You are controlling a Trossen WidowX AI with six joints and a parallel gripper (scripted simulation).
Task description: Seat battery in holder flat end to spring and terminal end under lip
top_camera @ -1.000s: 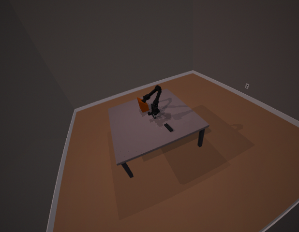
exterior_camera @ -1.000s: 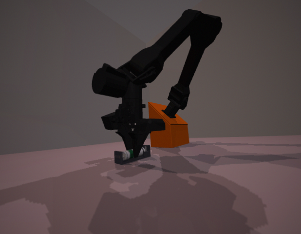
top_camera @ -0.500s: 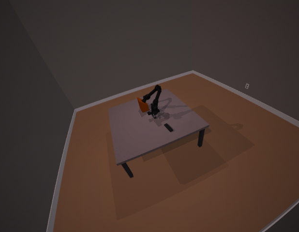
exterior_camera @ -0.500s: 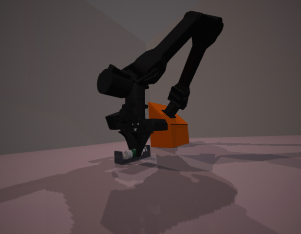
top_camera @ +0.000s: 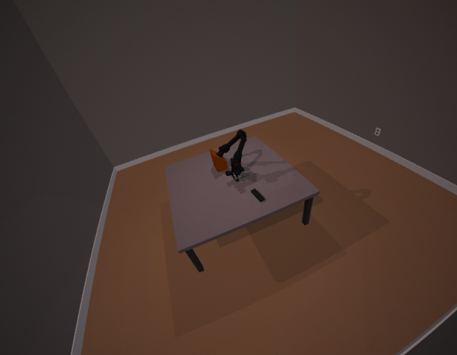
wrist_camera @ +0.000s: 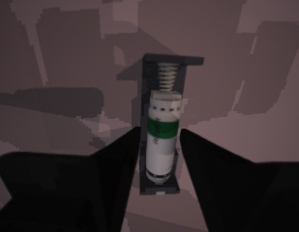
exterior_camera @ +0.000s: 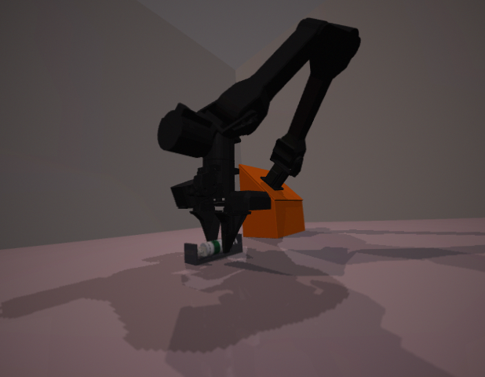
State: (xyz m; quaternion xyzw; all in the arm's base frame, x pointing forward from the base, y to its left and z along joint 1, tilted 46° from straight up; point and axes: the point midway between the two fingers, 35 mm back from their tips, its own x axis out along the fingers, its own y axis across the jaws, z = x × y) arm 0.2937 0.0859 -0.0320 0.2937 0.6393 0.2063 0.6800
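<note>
Both fingers of your black gripper (wrist_camera: pixel 159 145) stand apart, freeing the white green-banded battery (wrist_camera: pixel 162 137); lift straight up, clear of the dark holder (wrist_camera: pixel 160 186).

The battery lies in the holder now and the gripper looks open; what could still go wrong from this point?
1. The gripper fingers stand close on both sides of the battery; lifting off crooked could drag or tilt it.
2. The spring pushes on the battery's far end and might slide it out of place, if the near end is not held under the lip, which I cannot confirm.
3. A finger could knock the holder wall on withdrawal.
</note>
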